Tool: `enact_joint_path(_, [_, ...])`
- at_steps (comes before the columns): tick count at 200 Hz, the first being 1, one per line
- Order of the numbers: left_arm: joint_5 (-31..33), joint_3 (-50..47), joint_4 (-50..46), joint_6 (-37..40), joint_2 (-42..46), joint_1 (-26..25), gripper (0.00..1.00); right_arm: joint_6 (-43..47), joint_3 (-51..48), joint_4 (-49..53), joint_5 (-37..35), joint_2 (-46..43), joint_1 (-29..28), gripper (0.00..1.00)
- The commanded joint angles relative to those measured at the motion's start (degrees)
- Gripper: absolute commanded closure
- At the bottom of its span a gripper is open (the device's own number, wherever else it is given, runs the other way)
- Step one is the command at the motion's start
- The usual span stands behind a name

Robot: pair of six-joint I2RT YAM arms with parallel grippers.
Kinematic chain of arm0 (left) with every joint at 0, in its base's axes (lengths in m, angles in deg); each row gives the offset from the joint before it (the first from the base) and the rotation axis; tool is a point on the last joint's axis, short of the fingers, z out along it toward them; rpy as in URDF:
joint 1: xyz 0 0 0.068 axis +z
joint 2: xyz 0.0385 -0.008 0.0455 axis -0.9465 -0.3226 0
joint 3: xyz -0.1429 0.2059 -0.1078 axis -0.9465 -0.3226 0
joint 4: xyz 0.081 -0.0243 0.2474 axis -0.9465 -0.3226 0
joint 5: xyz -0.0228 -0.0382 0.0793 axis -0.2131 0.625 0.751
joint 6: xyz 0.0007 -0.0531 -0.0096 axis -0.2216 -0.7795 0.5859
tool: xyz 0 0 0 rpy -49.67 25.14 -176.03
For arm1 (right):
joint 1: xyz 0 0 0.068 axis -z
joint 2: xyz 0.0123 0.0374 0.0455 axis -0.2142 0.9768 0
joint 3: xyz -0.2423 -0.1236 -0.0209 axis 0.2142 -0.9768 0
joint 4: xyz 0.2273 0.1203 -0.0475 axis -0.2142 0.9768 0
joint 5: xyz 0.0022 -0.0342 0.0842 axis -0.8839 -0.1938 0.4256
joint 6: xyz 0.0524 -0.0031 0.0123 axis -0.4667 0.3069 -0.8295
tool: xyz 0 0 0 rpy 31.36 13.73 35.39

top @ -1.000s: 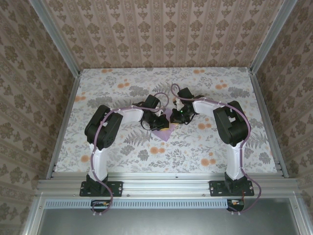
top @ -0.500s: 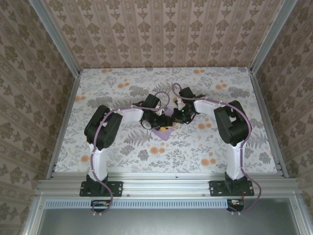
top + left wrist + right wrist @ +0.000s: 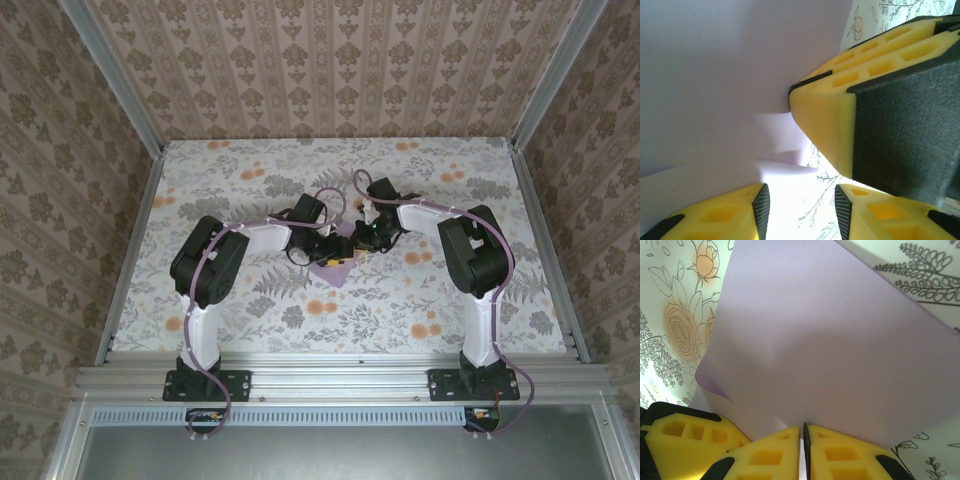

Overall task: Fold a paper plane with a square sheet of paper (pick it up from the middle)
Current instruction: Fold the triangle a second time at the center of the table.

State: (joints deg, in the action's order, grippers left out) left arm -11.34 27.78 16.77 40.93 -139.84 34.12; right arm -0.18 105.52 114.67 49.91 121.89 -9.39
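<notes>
Not much has changed since a second ago. The paper (image 3: 336,272) showed the same point toward the near side then; now about as much of it sticks out from under the arms. The left arm's elbow has slid a little to the left.

The paper sits in the middle of the table (image 3: 250,320), under the two grippers. The right gripper (image 3: 362,238) has its fingers pressed together on the far edge of the paper – from its own camera, the right gripper (image 3: 803,447) leaves only a thin dark line where the paper (image 3: 840,340) goes in. The left gripper (image 3: 325,250) is just beside it. From the left wrist, the left gripper (image 3: 800,212) has its two yellow fingers apart, with a bit of paper (image 3: 715,75) lying in the gap.

The table has a pale cloth with grey ferns and orange flowers. The walls (image 3: 330,60) – brown, with rows of little leaf shapes – stand on three sides. A silver rail (image 3: 330,380) runs along the near edge, where the arms are bolted down.
</notes>
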Motion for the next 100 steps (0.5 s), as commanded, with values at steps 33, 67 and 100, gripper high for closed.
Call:
enact_joint_path(33, [2.33, -2.58, 3.51, -0.28, -0.36, -0.14, 0.67, -2.55, -4.92, -2.35, 2.97, -6.20, 1.41, 0.85])
enact_joint_path(67, [2.33, -2.95, 4.00, -0.21, -0.27, -0.16, 0.72, -4.87, -8.98, -5.16, 5.04, -10.36, 2.00, 0.86])
enact_joint_path(100, [2.33, -3.10, 4.01, -0.18, -0.27, -0.12, 0.78, -9.81, -13.97, -11.10, 9.54, -13.45, 1.76, 0.89])
